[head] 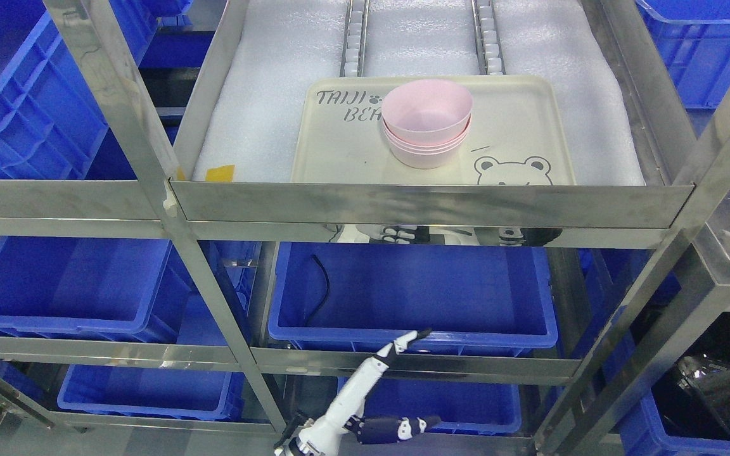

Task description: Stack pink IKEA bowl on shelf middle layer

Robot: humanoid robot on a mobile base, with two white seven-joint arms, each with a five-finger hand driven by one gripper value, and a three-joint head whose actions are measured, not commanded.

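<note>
At the bottom edge, just left of the middle, a white and dark robot hand shows low in the frame. Its arm enters from the bottom edge. Its fingers are spread and hold nothing — one long finger points up and to the right, the others lie loosely below it.

Just above and behind the robot hand sits a blue plastic bin on a lower level of the steel shelf, with a thin black cable hanging over its inside wall. More blue bins stand to the left of the robot hand and below it.

Well above the robot hand, on the next shelf level up, white foam padding covers the shelf floor. On the padding lies a cream tray printed with a bear face. On the tray, near its middle, stands a stack of pink bowls — nested upright, the top bowl tilted slightly. The robot hand is well apart from the stack.
</note>
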